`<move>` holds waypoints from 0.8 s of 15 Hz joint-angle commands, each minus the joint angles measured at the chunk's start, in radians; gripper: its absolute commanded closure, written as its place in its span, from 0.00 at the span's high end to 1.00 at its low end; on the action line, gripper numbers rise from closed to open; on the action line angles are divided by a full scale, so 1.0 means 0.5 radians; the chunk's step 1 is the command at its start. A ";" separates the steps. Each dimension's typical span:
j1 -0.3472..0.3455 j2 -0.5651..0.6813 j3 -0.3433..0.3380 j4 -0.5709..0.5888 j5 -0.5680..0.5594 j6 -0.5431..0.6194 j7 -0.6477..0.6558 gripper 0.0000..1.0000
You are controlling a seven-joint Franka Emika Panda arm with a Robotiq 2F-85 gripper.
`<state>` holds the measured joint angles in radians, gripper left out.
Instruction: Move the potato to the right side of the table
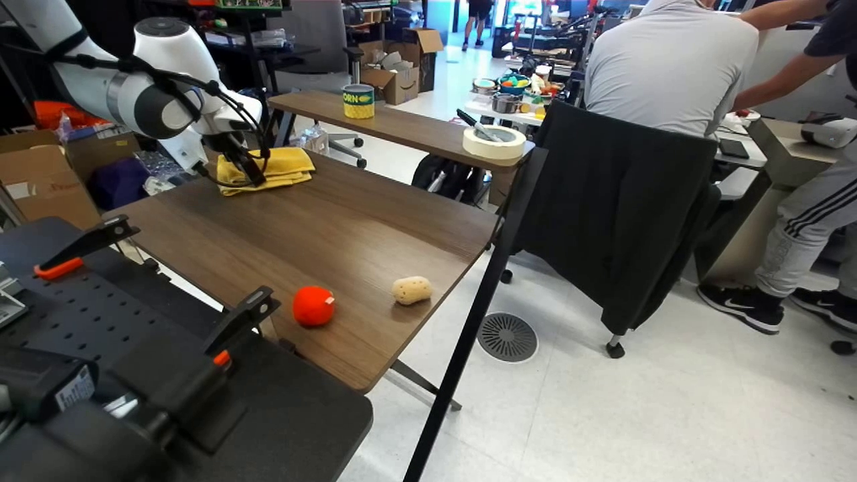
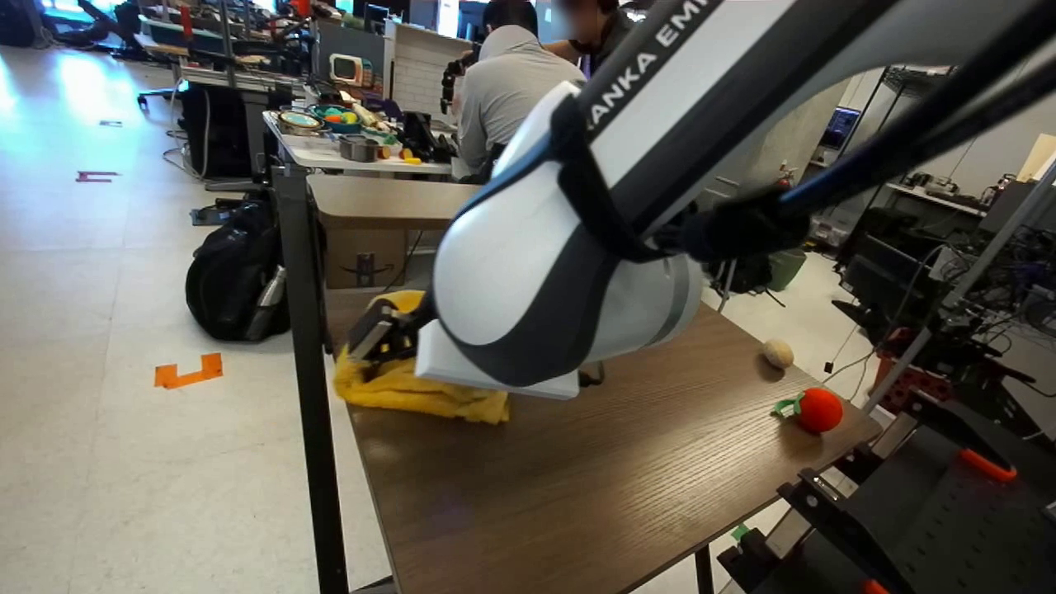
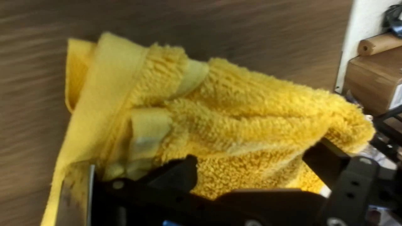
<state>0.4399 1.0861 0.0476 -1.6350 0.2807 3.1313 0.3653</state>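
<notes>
The gripper [image 3: 252, 159] is hanging spread, the yellow towel [image 3: 235, 113] beneath it and the potato [image 1: 412, 290] well apart from it, so closing here could snag the towel.

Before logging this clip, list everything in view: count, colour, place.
Rectangular table: one, brown, all views
Lumpy potato: one, tan, near table edge
Round tomato: one, red, near potato
Folded terry towel: one, yellow, on table
Raised shelf: one, brown, along table edge
Cylindrical can: one, yellow/green, on shelf
Tape roll: one, cream, on shelf
Slim marker: one, black/grey, on roll
Handled clamps: two, black/orange, beside table
Cardboard boxes: several, brown, background
People: three, mixed clothing, background
Farther clutter: uncounted, mixed, background
Jointed arm: one, white/black, over table
Two-finger gripper: one, black, open over towel
</notes>
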 commanded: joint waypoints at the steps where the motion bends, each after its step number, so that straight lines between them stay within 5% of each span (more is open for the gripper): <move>1: -0.008 -0.130 -0.229 -0.384 0.019 -0.021 0.045 1.00; 10: 0.251 -0.134 -0.874 -0.810 0.102 -0.032 0.362 1.00; 12: 0.320 -0.135 -0.918 -0.840 0.135 -0.105 0.445 1.00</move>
<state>0.5313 0.9690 -0.3613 -2.0262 0.3128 3.1284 0.5209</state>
